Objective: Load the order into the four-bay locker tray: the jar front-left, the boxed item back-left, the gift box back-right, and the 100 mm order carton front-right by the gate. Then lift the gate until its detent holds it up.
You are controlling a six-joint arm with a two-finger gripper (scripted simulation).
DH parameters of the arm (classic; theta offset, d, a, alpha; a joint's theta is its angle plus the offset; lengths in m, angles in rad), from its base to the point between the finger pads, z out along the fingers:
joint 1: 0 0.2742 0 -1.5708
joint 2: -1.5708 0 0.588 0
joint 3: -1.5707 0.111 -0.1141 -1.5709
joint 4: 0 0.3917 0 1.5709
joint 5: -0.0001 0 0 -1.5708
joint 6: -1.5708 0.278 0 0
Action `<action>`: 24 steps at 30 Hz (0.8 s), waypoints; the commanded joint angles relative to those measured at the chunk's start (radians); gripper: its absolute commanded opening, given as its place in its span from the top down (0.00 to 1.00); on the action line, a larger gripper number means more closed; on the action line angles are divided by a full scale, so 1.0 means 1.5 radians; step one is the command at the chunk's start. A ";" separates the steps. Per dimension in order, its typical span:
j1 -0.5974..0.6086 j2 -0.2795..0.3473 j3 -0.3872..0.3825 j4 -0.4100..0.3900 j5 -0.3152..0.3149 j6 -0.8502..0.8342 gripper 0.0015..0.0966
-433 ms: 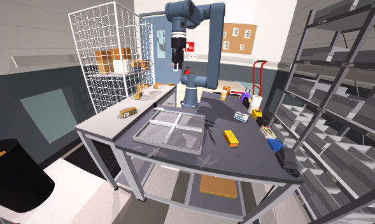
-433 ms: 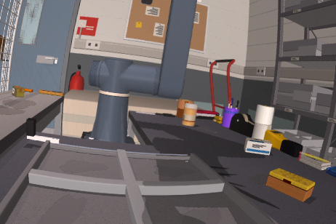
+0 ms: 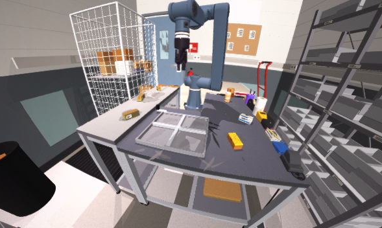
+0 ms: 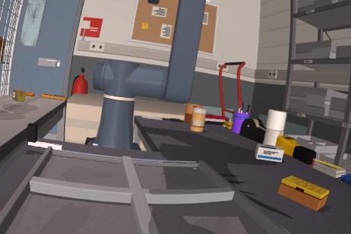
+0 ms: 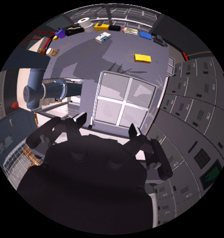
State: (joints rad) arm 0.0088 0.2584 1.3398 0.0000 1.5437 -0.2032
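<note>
The four-bay locker tray (image 3: pixel 175 131) (image 4: pixel 125 195) (image 5: pixel 124 100) lies flat and empty on the dark table, its cross dividers splitting it into four bays. My gripper (image 3: pixel 179 67) (image 5: pixel 107 125) hangs open high above the tray's far edge, near the arm's base, and holds nothing. A tan jar with a white band (image 3: pixel 227 96) (image 4: pixel 198 119) stands at the table's far side. A white box with a blue label (image 3: pixel 245 118) (image 4: pixel 269 152) (image 5: pixel 103 37) lies right of the tray. A yellow-topped orange box (image 3: pixel 234 140) (image 4: pixel 303 192) (image 5: pixel 142 58) lies nearer the front. The gate is not distinguishable.
The arm's base column (image 3: pixel 194 94) (image 4: pixel 116 115) stands just behind the tray. A wire cage (image 3: pixel 115 55) with cartons rises over the grey side bench, where a small carton (image 3: pixel 130 114) lies. Tape roll, purple cup, yellow tool and blue box line the table's right edge beside shelving (image 3: pixel 344 97).
</note>
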 commanded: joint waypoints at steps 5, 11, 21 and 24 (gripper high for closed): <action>0.000 -0.001 -0.001 0.000 0.000 0.000 0.03; 0.000 -0.001 -0.001 0.000 0.000 0.000 0.16; 0.000 -0.001 -0.001 0.000 0.000 0.000 0.17; 0.000 -0.001 -0.001 0.000 0.000 -0.003 0.17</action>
State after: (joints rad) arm 0.0088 0.2583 1.3396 0.0000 1.5437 -0.2080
